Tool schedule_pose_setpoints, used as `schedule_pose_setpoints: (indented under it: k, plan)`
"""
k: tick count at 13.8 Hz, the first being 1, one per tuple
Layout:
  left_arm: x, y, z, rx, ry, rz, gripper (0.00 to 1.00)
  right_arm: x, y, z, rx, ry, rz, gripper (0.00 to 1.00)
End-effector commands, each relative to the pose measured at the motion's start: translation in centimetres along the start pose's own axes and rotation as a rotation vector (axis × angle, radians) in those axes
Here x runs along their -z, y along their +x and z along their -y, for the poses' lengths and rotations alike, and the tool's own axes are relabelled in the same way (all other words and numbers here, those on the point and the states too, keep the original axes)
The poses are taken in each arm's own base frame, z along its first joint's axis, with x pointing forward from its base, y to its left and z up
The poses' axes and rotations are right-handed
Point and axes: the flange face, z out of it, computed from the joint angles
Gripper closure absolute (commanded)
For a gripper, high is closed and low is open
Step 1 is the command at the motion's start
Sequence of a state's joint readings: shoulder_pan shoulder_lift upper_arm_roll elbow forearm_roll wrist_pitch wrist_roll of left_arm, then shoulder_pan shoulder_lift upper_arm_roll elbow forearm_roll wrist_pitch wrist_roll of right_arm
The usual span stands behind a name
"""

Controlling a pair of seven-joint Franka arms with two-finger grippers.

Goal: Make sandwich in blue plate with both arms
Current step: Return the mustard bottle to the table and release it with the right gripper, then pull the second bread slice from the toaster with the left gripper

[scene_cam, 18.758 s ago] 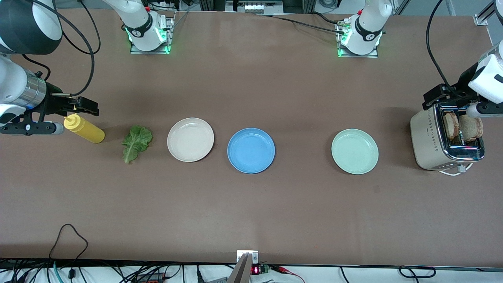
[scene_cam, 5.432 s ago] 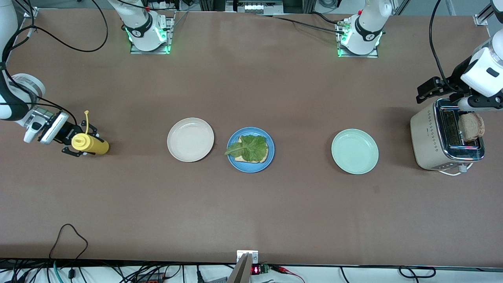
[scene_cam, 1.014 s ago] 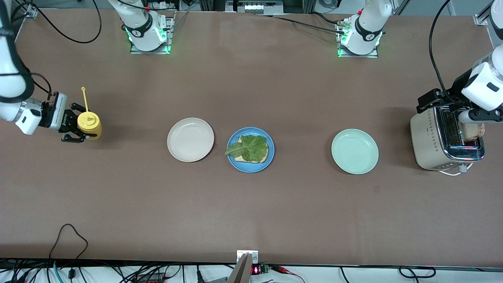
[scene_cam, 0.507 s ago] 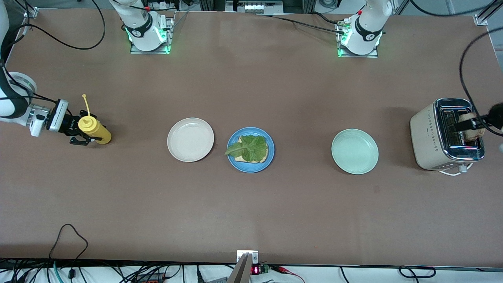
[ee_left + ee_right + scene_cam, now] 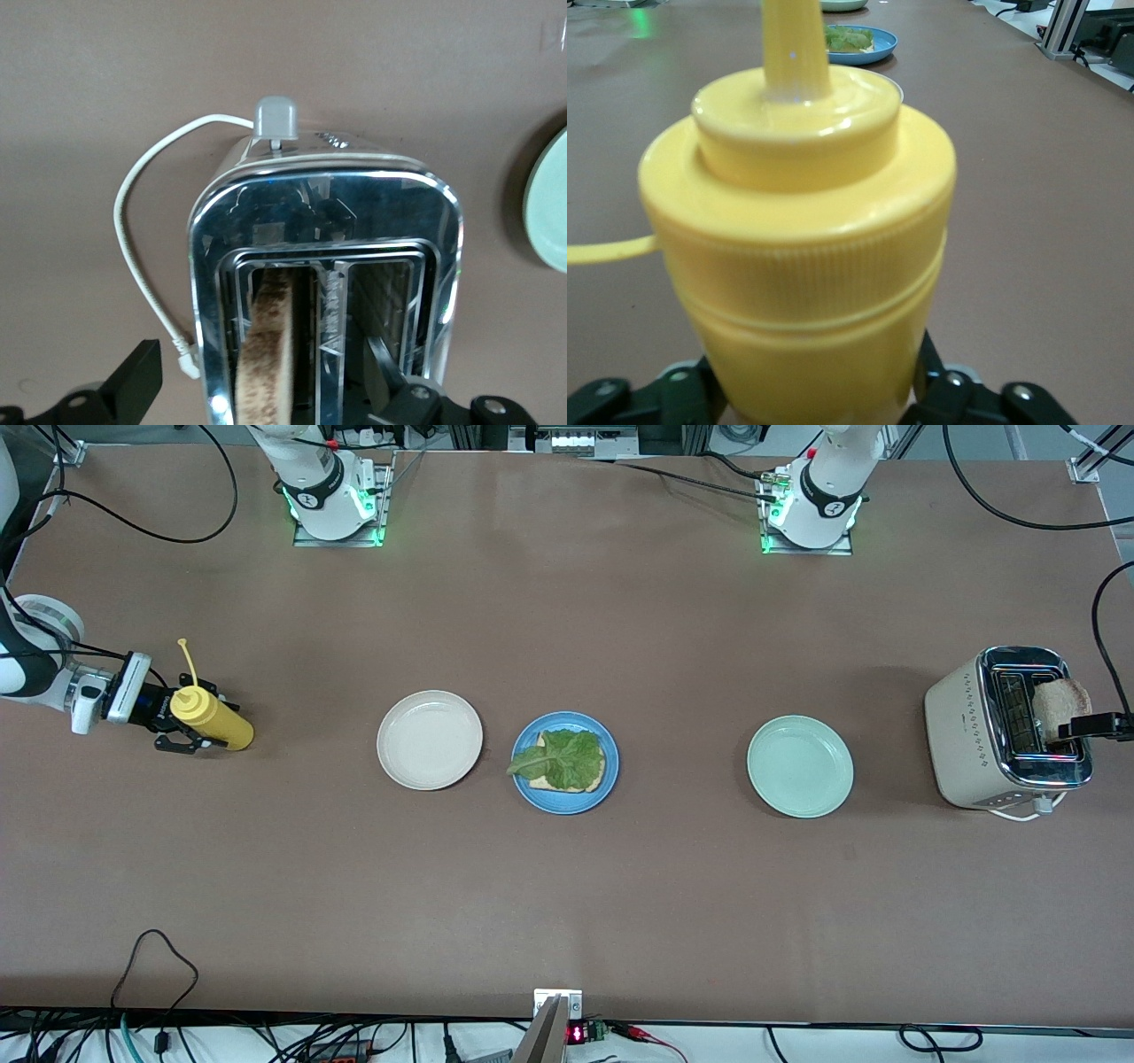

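Since half a second earlier, only the two ends of the desk differ: the yellow plastic squeeze bottle [image 5: 213,722] leans a little lower toward the desk in the right pincer [image 5: 180,724], and the left pincer [image 5: 1095,726] shows only as a black tip at the view's edge, its white arm now out of sight. At the middle of the brown desk [image 5: 567,903] lies the round bright blue shallow plate [image 5: 525,755], unchanged, bearing the unfinished sandwich: one square light-brown bread slice [image 5: 541,781] with a ruffled green lettuce leaf [image 5: 563,758] spread on top, uncovered. Beside the blue plate, toward the right arm's end, sits a round cream-white plate [image 5: 430,740]; toward the left arm's end, well apart, sits a round pale mint-green plate [image 5: 800,766]. At the right arm's end the right pincer's black fingers [image 5: 680,397] flank the tilted bottle's body just below its ribbed cap, but a firm grip cannot be told. At the left arm's end stands a cream and chrome two-slot toaster [image 5: 966,735] with a browned toast slice [image 5: 1054,704] upright in one slot. The left pincer hangs over the toaster, fingers [image 5: 133,387] spread wide and clear of the toast.
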State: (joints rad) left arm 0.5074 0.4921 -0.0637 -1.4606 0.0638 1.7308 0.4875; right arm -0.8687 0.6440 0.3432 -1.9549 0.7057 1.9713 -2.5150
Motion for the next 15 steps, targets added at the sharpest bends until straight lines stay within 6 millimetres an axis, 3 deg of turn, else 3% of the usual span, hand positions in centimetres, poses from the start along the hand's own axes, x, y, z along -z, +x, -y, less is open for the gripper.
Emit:
schedule_pose_setpoints:
  k: [1, 3, 6, 7, 9, 10, 11, 13, 15]
  plan:
    - [-0.5, -1.1, 1.5, -0.077, -0.016, 0.032, 0.0, 1.1, -0.6, -0.2, 0.02, -0.028, -0.013, 0.0]
    - [-1.4, -1.8, 1.1, -0.078, -0.064, 0.082, 0.03, 2.4, -1.1, -0.1, 0.026, -0.041, 0.001, 0.0]
    - [-3.4, -2.5, 1.1, -0.06, -0.133, 0.11, 0.15, 5.5, -0.5, -1.7, 0.081, -0.053, 0.065, 0.0]
    - [-3.4, -2.5, 1.0, -0.056, -0.135, 0.109, 0.28, 6.6, 0.1, -2.1, 0.093, -0.064, 0.082, 0.0]
    - [-3.3, -2.6, 1.0, -0.051, -0.135, 0.109, 0.78, 9.4, 1.1, -2.3, 0.1, -0.085, 0.111, 0.0]
    - [-3.1, -2.6, 0.9, -0.051, -0.137, 0.114, 0.94, 10.9, 2.0, -2.7, 0.112, -0.091, 0.12, 0.0]
    - [-2.7, -2.8, 0.9, -0.054, -0.139, 0.116, 0.99, 12.6, 3.2, -3.4, 0.127, -0.096, 0.143, 0.0]
    - [-1.8, -3.0, 0.9, -0.066, -0.129, 0.106, 1.0, 15.2, 5.8, -4.2, 0.022, -0.092, 0.185, 0.0]
    - [2.5, -4.3, -0.3, -0.114, -0.103, 0.085, 1.0, 16.5, 9.0, -4.8, -0.095, -0.068, 0.226, 0.0]
